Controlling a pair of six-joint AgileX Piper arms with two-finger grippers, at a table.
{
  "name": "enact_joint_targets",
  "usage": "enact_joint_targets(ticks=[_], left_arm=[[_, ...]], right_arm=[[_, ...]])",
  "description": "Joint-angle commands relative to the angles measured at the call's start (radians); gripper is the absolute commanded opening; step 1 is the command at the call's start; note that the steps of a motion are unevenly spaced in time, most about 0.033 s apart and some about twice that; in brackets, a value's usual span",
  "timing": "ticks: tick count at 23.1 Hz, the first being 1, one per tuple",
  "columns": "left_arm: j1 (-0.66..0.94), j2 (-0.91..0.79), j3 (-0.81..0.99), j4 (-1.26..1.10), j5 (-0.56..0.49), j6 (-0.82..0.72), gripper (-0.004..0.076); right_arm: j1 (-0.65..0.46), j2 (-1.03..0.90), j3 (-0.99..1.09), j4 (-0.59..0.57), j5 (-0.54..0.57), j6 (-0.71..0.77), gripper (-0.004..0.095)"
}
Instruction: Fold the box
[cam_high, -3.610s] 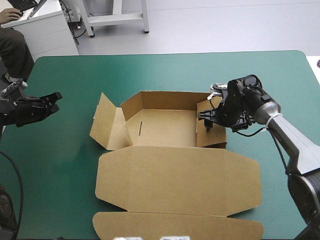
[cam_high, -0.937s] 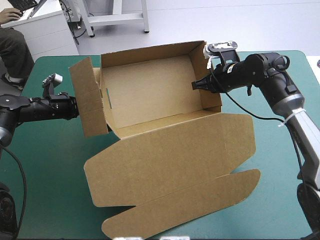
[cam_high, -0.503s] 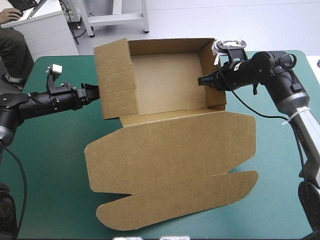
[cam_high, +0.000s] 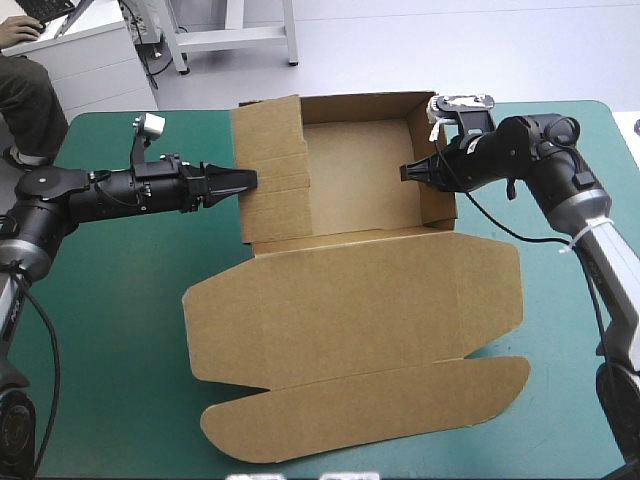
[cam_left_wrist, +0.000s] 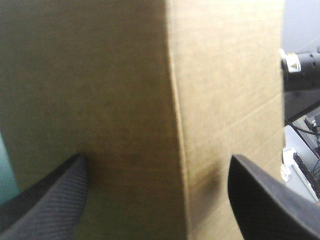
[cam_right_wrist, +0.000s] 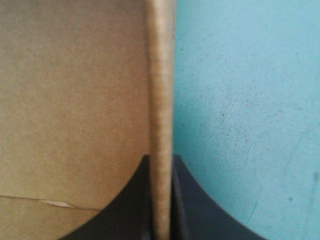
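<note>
One view shows right fingers (cam_right_wrist: 122, 205) pinching the box (cam_right_wrist: 75, 90).

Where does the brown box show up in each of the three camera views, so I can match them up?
High view: the box spans the middle of the teal-green cover, tray toward its far edge, lid toward its near edge.
Left wrist view: its wall fills the picture ahead of the open left hand.
Right wrist view: its wall edge stands pinched in the right hand.
Shared landmark: the teal-green cover, beside the box in all three.
</note>
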Motion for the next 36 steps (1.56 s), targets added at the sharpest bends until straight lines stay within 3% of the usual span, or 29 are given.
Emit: enact_joint_targets(ticks=[1, 13, 19, 25, 31, 36], left_arm=[[-0.02, -0.037, -0.047, -0.094, 0.092, 0.017, 0.0548], [-0.02, -0.043, -0.078, -0.039, 0.053, -0.032, 0.0545], [-0.237, -0.078, -0.262, 0.709, -0.195, -0.606, 0.0545], [-0.42, -0.083, -0.272, 1.1, -0.306, -0.968, 0.0545], [-0.541, -0.083, -0.272, 1.378, -0.371, -1.274, 0.0545], [-0.557, -0.052, -0.272, 1.401, -0.404, -1.316, 0.0545]], right_arm=[[-0.001, -0.043, -0.031, 0.036, -0.069, 0.007, -0.0018], [0.076, -0.05, -0.035, -0.07, -0.092, 0.055, -0.0012], [0.13, -0.069, -0.082, -0.129, -0.09, 0.1, -0.0012], [0.185, -0.069, -0.143, -0.277, -0.03, 0.187, -0.0012], [0.195, -0.067, -0.167, -0.364, 0.028, 0.256, -0.0012], [0.195, -0.064, -0.167, -0.36, 0.028, 0.285, -0.0012]])
